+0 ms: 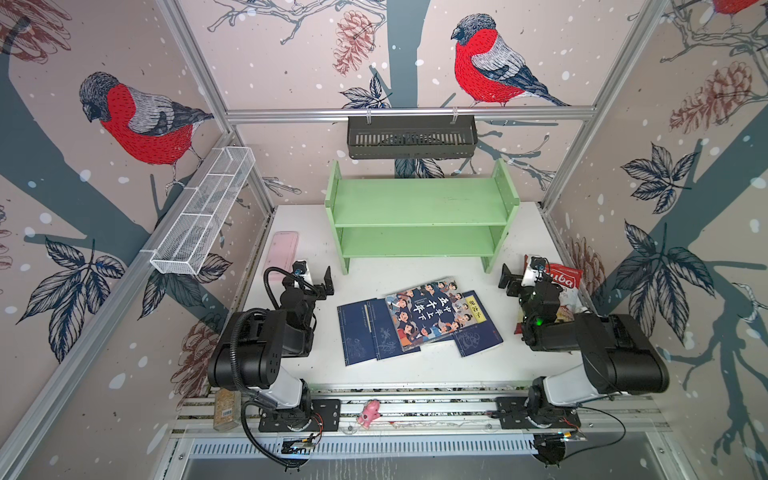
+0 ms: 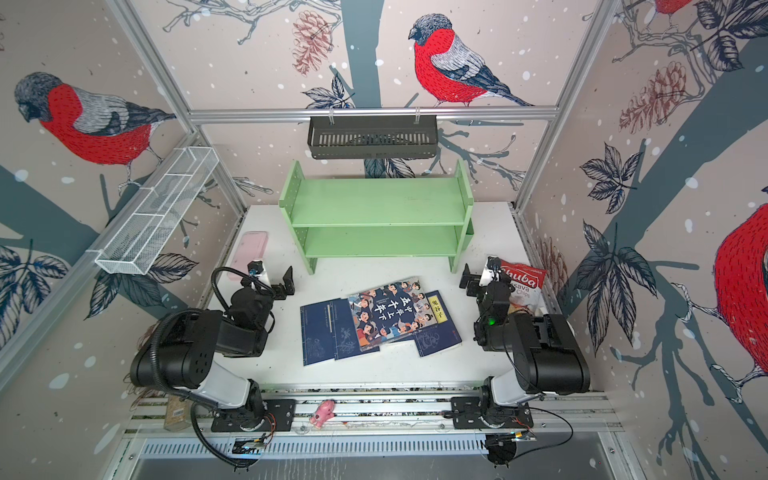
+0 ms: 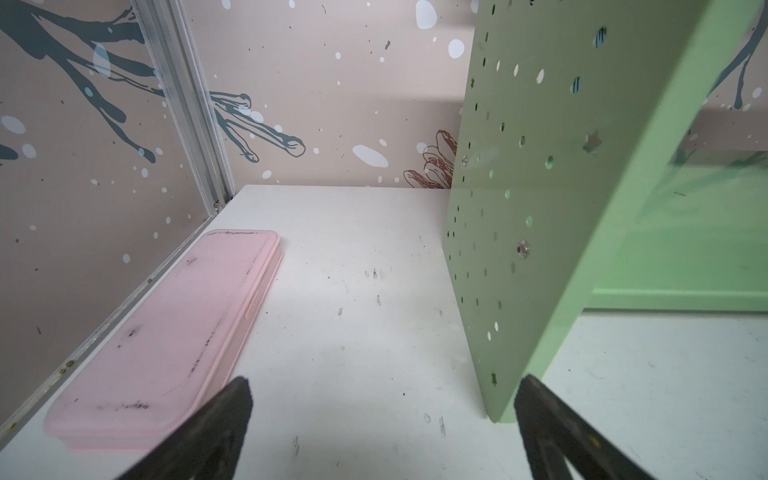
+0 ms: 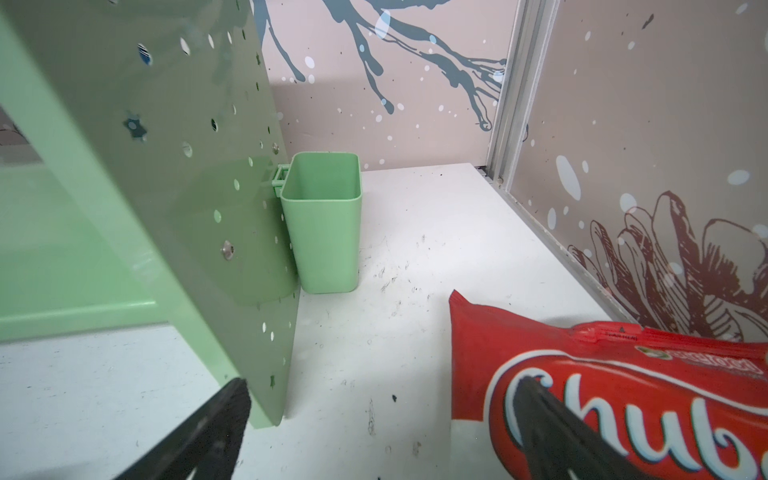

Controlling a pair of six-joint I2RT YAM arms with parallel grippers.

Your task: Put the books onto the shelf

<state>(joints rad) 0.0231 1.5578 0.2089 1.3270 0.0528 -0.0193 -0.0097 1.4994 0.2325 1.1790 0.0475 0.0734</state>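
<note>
Picking has not begun. The books (image 1: 419,322) lie overlapped on the desk (image 1: 415,370) in front of the shelf (image 1: 419,208). The left hand (image 3: 382,390) and the right hand (image 4: 382,388) are wide and empty beside its legs. Next, I think, one hand must descend to a book's edge.

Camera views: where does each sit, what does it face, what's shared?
Both top views: overhead at the front, looking down at the light green two-tier wooden shelf, paperback books, left arm, right arm.
Left wrist: low, facing the shelf's left panel and flat pink case; open left gripper shows.
Right wrist: low, facing the right panel, green plastic cup and red crisp bag; open right gripper shows.
Shared: every view shows the shelf.
</note>
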